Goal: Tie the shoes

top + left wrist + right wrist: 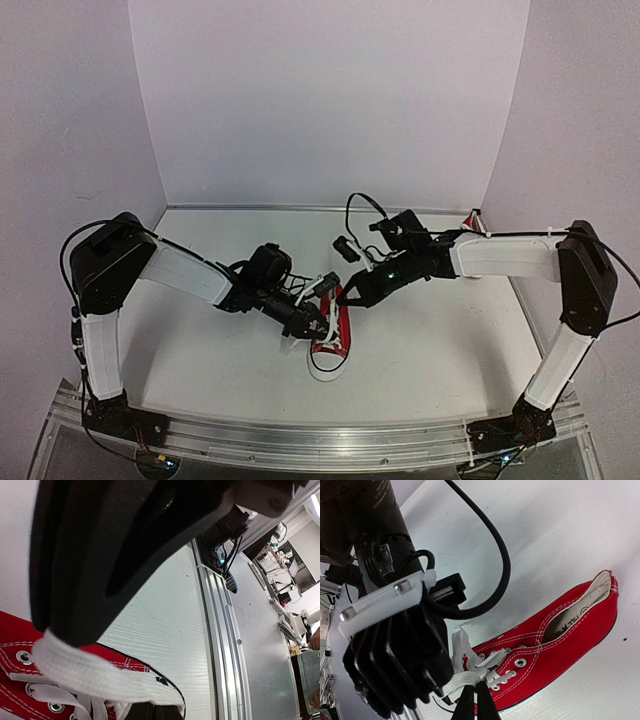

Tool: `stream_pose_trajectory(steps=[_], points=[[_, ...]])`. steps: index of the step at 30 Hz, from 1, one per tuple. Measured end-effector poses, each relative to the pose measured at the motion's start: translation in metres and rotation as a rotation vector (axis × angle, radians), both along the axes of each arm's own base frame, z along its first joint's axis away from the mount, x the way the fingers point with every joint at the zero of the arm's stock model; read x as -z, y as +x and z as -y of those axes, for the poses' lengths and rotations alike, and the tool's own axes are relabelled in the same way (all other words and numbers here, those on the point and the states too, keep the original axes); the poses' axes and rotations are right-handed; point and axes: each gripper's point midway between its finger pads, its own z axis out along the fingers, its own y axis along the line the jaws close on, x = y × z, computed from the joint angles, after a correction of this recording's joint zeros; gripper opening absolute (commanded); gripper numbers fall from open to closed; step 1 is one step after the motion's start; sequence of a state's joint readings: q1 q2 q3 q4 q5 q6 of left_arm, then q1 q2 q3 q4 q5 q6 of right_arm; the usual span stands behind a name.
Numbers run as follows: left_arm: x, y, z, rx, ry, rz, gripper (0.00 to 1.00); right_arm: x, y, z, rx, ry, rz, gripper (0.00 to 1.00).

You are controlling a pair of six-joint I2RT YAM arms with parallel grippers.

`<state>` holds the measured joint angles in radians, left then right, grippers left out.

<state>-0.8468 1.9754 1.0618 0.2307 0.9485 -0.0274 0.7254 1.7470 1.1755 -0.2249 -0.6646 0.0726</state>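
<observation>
The left claw (318, 325) is clamping fully shut on a flat white lace (95, 675) of the red shoe (330, 352), which is lying mid-counter (430, 350) between the arms. The right claw (475, 697) is pressing shut at the eyelets, gripping the white lace. To do this step well, both should be drawing outward evenly and low, so the shoe is not lifting.

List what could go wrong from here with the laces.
1. The left gripper pinches the white lace only at the tip of its jaws, so it may slip free.
2. The right gripper grips the lace right by the eyelets, so pulling could drag or lift the red shoe.
3. Both crowd over the shoe and might collide.
</observation>
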Motion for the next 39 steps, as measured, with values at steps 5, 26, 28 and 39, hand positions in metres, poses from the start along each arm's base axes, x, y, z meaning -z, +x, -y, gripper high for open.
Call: stream_pose_trajectory(steps=[5,26,28,39], points=[[0.001,-0.015,0.005,0.071,0.007,0.025,0.00,-0.001,0.000,0.000,0.004,0.004,-0.007,0.08],[0.012,-0.021,0.008,0.119,0.076,0.099,0.00,0.002,-0.023,0.057,0.274,0.023,-0.225,0.24],[0.014,-0.020,0.006,0.113,0.092,0.101,0.00,0.019,-0.037,0.068,0.318,-0.004,-0.294,0.20],[0.016,-0.013,0.007,0.091,0.122,0.111,0.00,0.100,-0.048,0.065,0.400,-0.179,-0.494,0.14]])
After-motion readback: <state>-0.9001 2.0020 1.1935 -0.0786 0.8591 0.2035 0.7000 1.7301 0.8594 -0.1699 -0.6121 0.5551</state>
